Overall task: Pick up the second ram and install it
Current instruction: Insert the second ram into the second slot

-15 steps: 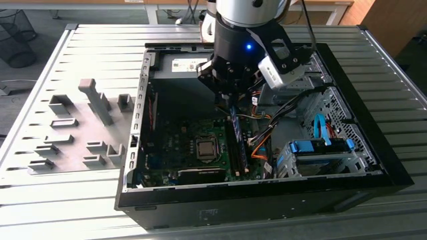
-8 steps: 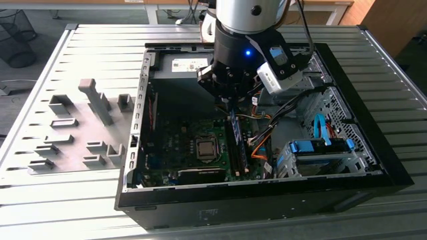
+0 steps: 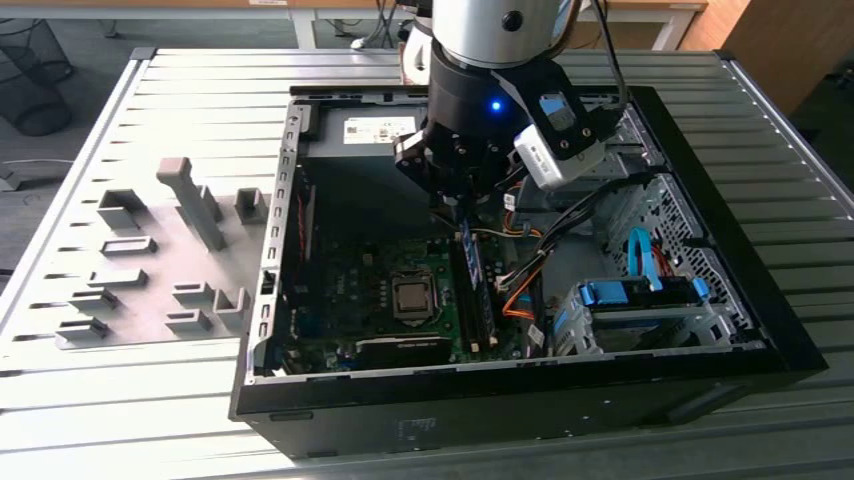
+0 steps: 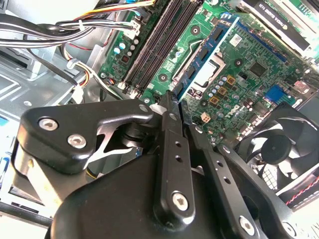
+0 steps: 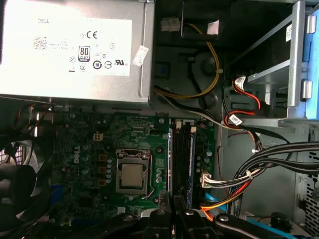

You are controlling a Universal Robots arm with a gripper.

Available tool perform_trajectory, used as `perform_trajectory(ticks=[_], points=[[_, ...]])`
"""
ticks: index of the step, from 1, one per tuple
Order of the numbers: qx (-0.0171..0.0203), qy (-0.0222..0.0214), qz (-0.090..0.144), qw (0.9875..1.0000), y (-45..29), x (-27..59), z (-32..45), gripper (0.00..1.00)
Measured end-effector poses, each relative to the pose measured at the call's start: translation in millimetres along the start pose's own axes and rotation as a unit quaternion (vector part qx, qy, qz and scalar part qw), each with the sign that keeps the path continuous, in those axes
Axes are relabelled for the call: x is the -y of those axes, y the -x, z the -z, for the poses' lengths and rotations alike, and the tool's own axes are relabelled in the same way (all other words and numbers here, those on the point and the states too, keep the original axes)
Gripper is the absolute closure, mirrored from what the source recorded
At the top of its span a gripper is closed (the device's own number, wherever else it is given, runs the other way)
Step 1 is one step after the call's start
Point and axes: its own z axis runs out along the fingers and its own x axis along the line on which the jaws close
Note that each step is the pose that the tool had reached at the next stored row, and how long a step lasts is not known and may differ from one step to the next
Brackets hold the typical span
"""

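Observation:
My gripper (image 3: 451, 205) hangs inside the open computer case, shut with the second ram held between its fingers. It is just above the far end of the memory slots. The second ram (image 3: 473, 290) hangs on edge above the green motherboard (image 3: 360, 290), its chips showing along one side. In both wrist views the slots (image 5: 182, 159) (image 4: 159, 45) hold dark sticks seen edge-on, side by side. The fingertips (image 4: 169, 102) (image 5: 160, 218) sit close to the slots' end.
The power supply (image 3: 374, 128) (image 5: 70, 50) lies beyond the slots. The processor socket (image 3: 411, 297) (image 5: 132, 174) is beside them. Cable bundles (image 3: 521, 290) (image 5: 259, 169) and a blue drive cage (image 3: 641, 295) crowd the other side. A fan (image 4: 279, 149) is nearby. Grey holder blocks (image 3: 147, 260) stand outside the case.

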Motion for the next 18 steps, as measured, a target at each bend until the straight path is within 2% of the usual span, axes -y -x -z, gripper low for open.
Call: perform_trajectory(ticks=[6,12,18], points=[[-0.0002,0.0001,0.0,1.0,0.8,0.1,-4.4,0.86],[-0.0003,0.0,0.0,1.0,2.6,2.6,-12.4,0.86],[-0.0002,0.0001,-0.002,1.0,5.6,5.7,-23.5,0.86]])
